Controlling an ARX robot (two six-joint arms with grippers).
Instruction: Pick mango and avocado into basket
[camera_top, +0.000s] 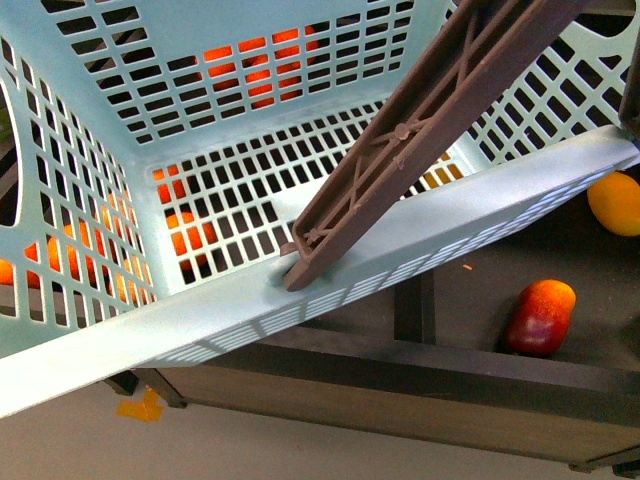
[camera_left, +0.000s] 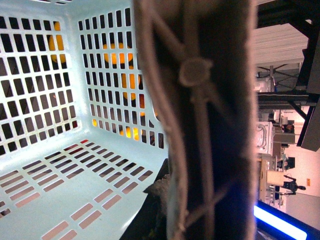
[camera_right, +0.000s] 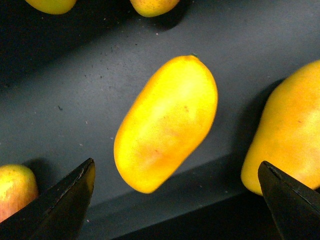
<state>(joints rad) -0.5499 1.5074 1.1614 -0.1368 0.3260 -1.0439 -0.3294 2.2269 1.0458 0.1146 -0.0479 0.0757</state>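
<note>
1. Between the spread fingers (camera_right: 60, 205) of the right gripper (camera_right: 176, 162), just ahead of the tips: the mango (camera_right: 167, 122), yellow-orange, oval, lying on a dark grey surface (camera_right: 75, 100). Neither finger touches it, and it lies outside the basket.
2. Right gripper fingers: two black tips, set wide apart, nothing between them gripped.
3. Beside the tip of one finger: second yellow-orange fruit (camera_right: 290, 135), near the mango but apart from it, partly cut by the frame edge.
4. Beside the other finger: red-and-yellow fruit (camera_right: 15, 190), only partly in view.
5. Well beyond the fingertips, past the mango: two further yellow fruits (camera_right: 152, 5), both cut by the frame edge.
6. Basket (camera_top: 300, 300): pale turquoise, slotted walls and floor, filling most of the front view.
7. Brown handle (camera_top: 430, 130): slants across the basket, its pivot end at the near rim. In the left wrist view it stands blurred, close before the camera.
8. Left gripper: fingers not made out around the handle; whether spread or closed cannot be told.
9. Oranges (camera_top: 255, 70): seen through the lattice, outside the basket.
10. Dark shelf (camera_top: 560, 260), right of the basket in the front view: round yellow-orange fruit (camera_top: 612, 203) and blushed fruit (camera_top: 540, 317), apart from each other.
</note>
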